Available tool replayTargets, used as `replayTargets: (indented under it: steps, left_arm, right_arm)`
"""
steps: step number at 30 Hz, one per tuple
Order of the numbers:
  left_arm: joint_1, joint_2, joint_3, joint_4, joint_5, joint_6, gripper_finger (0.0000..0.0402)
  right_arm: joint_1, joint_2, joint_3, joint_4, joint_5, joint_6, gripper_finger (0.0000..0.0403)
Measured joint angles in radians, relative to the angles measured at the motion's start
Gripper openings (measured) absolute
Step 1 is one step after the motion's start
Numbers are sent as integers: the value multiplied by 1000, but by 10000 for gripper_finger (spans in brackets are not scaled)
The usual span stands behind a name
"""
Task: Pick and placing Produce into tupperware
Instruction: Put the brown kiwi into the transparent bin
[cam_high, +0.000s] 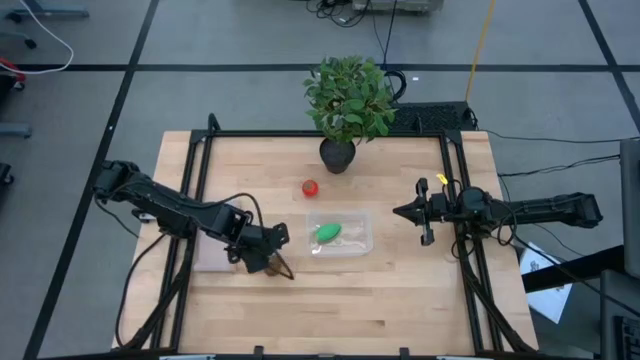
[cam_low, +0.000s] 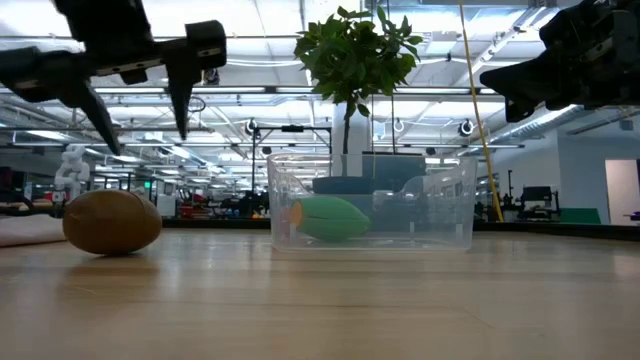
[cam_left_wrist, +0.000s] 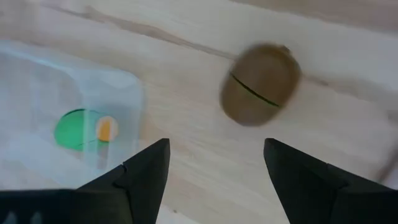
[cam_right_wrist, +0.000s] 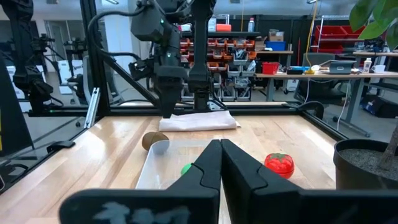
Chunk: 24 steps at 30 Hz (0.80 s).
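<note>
Brown kiwi (cam_left_wrist: 260, 84) below open left end effector (cam_left_wrist: 214, 165)

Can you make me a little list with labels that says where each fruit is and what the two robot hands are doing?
green produce: inside the tupperware
kiwi: on the table, outside the tupperware, below the left gripper
tomato: on the table, between the potted plant and the tupperware
left gripper: open, above the kiwi
right gripper: shut, empty, waiting at the table's right side

Green piece (cam_high: 328, 233) lies in clear tub (cam_high: 361, 243); kiwi (cam_high: 281, 266) on table left of it; tomato (cam_high: 310, 187) behind.
</note>
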Motion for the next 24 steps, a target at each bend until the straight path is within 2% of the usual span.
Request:
replayTargets:
  steps: [9, 15, 24]
  left_arm:
    - [-37, 0, -10, 50, -77, 109, 267]
    - [-37, 0, -10, 119, 26, 121, 267]
    - [-34, 24, -10, 100, 100, 86, 267]
  right_arm:
    - [0, 0, 0, 1, 0, 4, 0]
    - [0, 0, 0, 1, 1, 27, 0]
    - [0, 0, 0, 1, 1, 27, 0]
